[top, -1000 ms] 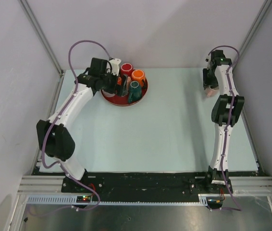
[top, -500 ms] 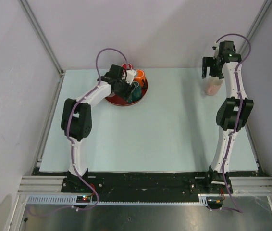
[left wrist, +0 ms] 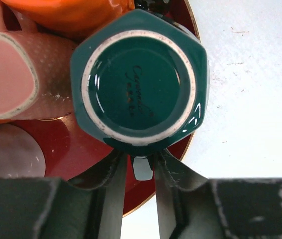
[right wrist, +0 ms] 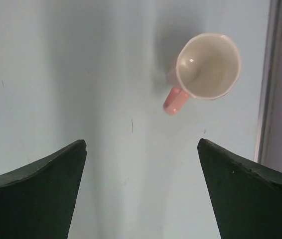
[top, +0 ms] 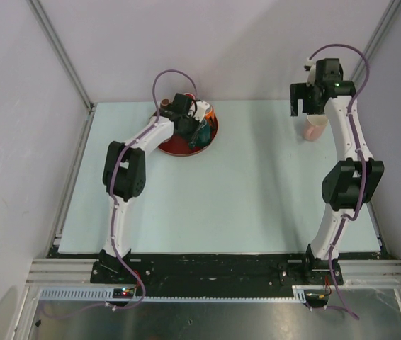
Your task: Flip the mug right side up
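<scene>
A dark green mug (left wrist: 138,89) stands upside down, base up, on the red tray (left wrist: 56,144), at the tray's right side (top: 199,132). My left gripper (left wrist: 140,157) has its two fingers pressed in narrowly on either side of this mug's handle, low beside the mug (top: 190,124). A pink mug (right wrist: 208,64) stands upright on the table at the far right (top: 314,127), its mouth open to the camera. My right gripper (right wrist: 142,149) hangs above and left of it (top: 305,106), open wide and holding nothing.
An orange mug (left wrist: 66,12) and an upside-down pink textured mug (left wrist: 11,74) crowd the green mug on the tray. The enclosure's right wall and frame rail (right wrist: 275,84) run close beside the pink mug. White walls close in the table at the back.
My left arm reached further over the tray and its jaws narrowed onto the green mug's handle. My right gripper opened, left the pink mug standing upright and drew back up.
</scene>
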Controlling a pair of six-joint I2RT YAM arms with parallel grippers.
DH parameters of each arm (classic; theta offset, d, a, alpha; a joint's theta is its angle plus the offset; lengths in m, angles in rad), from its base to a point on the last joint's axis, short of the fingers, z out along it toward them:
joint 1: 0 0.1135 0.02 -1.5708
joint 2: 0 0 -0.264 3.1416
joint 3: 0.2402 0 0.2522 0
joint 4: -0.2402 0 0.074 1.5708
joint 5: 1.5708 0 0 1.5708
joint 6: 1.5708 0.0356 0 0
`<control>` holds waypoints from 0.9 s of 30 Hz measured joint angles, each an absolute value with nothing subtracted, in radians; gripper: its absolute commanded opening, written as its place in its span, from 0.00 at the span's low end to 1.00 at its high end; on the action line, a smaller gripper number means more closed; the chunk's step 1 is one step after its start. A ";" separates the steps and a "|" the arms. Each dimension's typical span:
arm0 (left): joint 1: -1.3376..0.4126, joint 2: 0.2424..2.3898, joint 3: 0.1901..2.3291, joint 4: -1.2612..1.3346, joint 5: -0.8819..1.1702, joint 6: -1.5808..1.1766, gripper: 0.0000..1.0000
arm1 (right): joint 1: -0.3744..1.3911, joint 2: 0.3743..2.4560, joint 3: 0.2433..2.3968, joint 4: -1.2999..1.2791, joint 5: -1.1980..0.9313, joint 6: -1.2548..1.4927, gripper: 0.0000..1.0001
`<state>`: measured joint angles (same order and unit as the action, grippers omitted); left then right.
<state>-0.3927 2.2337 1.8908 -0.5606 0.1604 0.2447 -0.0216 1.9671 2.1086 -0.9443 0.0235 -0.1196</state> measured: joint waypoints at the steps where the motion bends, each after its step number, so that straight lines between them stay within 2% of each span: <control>1: -0.393 2.236 1.892 -0.561 0.161 0.242 0.28 | -0.011 1.961 2.086 -0.944 0.028 -0.122 0.99; 6: -0.392 2.240 1.893 -0.579 0.167 0.236 0.24 | 0.015 1.946 2.050 -0.944 0.031 -0.125 0.99; 9: -0.392 2.243 1.895 -0.580 0.165 0.237 0.06 | 0.029 1.913 2.048 -0.941 0.030 -0.125 0.99; 11: -0.392 2.248 1.904 -0.584 0.162 0.237 0.02 | 0.043 1.887 2.048 -0.933 0.029 -0.125 0.99; 21: -0.381 2.248 1.925 -0.607 0.203 0.187 0.00 | 0.085 1.762 1.990 -0.878 -0.081 -0.060 0.99; 27: -0.361 2.209 1.995 -0.672 0.286 0.059 0.00 | 0.107 1.572 1.606 -0.569 -0.340 0.144 0.99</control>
<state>-0.3607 2.2089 1.9949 -0.6724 0.2859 0.0586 0.1074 1.5723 1.6058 -0.5694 -0.3405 0.1444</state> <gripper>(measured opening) 0.170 0.993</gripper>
